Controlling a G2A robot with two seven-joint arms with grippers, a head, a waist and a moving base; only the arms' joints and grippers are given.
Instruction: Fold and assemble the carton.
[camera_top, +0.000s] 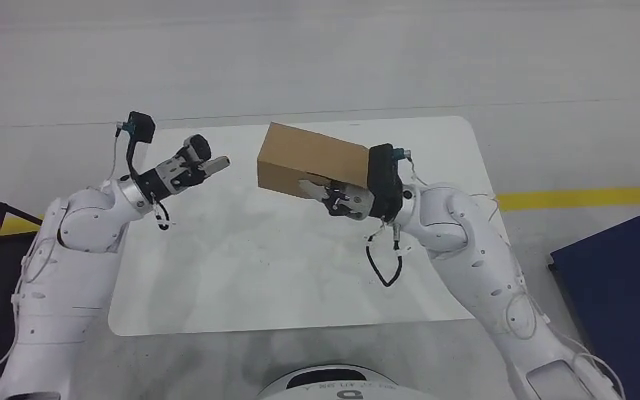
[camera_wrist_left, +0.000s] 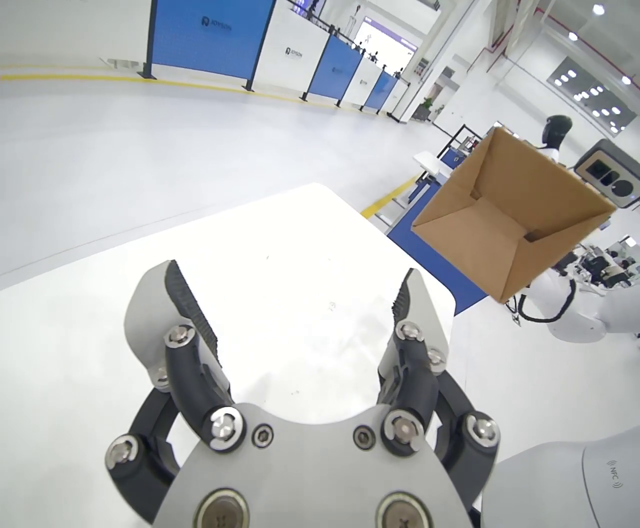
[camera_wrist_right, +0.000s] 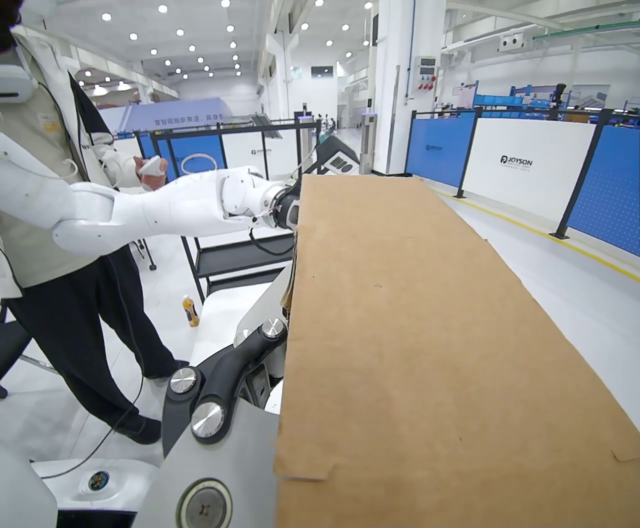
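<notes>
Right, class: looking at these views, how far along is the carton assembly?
Done: the carton is opened into a box, with the flaps at one end folded shut, as the left wrist view shows inside. In hand: the right gripper holds it up over the table; the left gripper is open and empty. Left: the other end is open.

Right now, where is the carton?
In the top view the carton is held off the table by the right end effector, above its far middle. Its open end faces the left end effector, which is apart from it.
</notes>
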